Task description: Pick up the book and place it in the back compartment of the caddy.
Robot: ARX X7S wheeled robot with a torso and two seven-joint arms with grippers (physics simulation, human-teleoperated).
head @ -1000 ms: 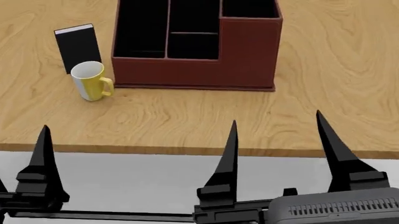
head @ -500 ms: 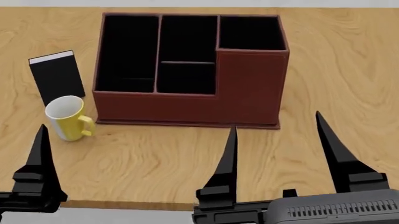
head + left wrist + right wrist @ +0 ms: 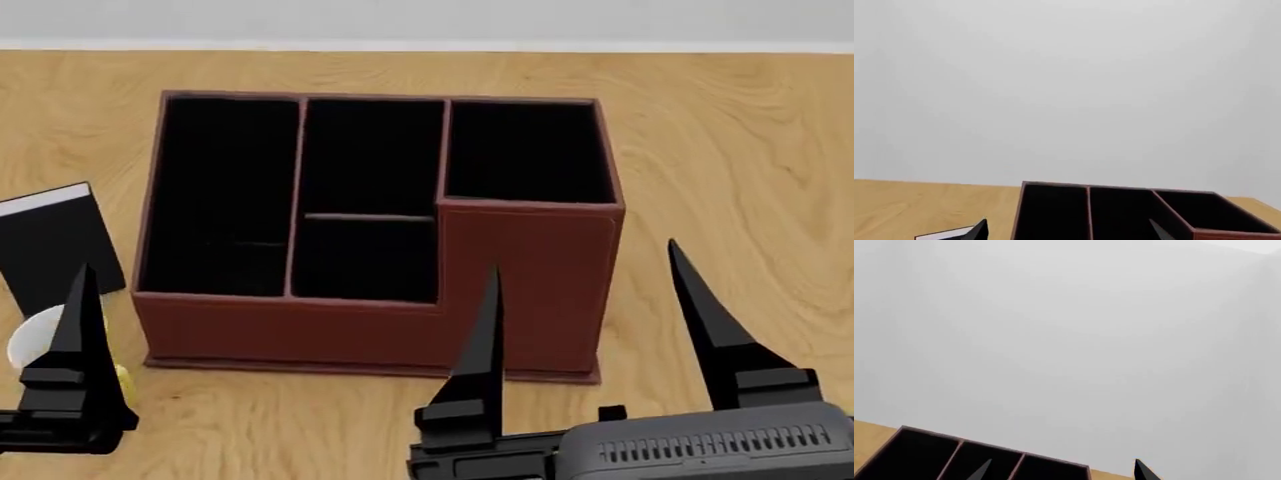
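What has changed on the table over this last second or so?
Mostly the view: the camera has come closer, so the caddy, the book and the mug slid down the head picture and look bigger. None of them shifted relative to each other. Right gripper and left gripper stayed open and empty; nothing was grabbed or released.

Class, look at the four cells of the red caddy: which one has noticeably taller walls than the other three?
The square cell at the caddy's back right corner. Its front wall steps up above the caddy's low front rim; the other three share the lower rim.
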